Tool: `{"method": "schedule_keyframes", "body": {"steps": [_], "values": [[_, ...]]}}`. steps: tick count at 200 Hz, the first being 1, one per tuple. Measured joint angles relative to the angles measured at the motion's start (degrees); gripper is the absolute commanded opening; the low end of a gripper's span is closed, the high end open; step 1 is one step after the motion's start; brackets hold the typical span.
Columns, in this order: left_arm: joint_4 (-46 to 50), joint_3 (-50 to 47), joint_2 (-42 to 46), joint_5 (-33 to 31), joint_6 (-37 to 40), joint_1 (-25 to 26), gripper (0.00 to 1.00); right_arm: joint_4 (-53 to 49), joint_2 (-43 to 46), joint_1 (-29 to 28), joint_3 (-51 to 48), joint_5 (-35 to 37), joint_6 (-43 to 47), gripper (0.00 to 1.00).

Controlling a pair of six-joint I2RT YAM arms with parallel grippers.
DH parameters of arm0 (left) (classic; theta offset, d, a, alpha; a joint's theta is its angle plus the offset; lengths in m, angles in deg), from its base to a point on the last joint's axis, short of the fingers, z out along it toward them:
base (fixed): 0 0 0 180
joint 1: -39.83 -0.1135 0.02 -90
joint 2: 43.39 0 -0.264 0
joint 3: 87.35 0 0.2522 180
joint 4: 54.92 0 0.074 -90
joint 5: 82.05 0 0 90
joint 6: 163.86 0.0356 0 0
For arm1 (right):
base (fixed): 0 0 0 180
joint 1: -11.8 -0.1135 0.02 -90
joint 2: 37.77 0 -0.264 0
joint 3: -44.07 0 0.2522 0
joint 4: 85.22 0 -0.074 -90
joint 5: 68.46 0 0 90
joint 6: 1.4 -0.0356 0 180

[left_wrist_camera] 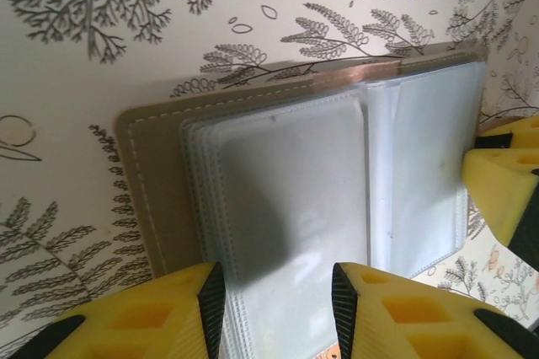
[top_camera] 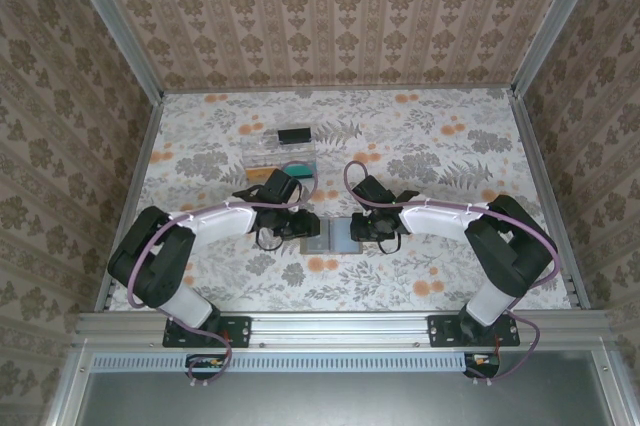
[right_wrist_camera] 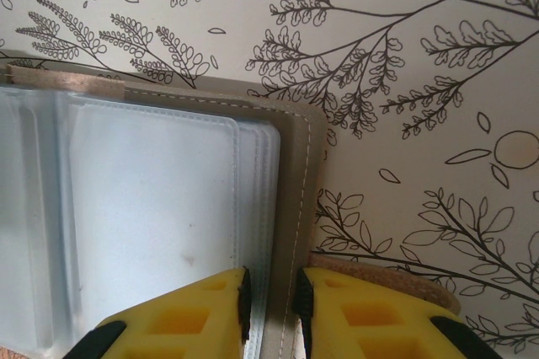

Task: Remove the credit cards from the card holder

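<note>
The card holder (top_camera: 330, 234) lies open and flat on the flowered table (top_camera: 420, 146) between my two claws. Its milky plastic sleeves (left_wrist_camera: 286, 199) face up, and it looks light, floppy at the spine and slick, so I judge it would slide if tugged unpinned. My left claw (left_wrist_camera: 278, 308) is spread astride the sleeves' near edge, while my right claw (right_wrist_camera: 271, 300) has its fingers close together over the cover's stitched right edge, gripping or merely pressing I cannot tell. Any card inside should be thin, stiff and smooth, best pinched by an exposed edge at a sleeve mouth.
</note>
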Motion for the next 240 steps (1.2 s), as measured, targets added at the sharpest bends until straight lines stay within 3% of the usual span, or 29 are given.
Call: {"method": "schedule_keyframes", "body": {"steps": [240], "values": [[-0.4,0.0,-0.4,-0.2,0.0,0.4,0.40,0.0,0.0,0.0,0.0,0.0,0.0,0.26]]}}
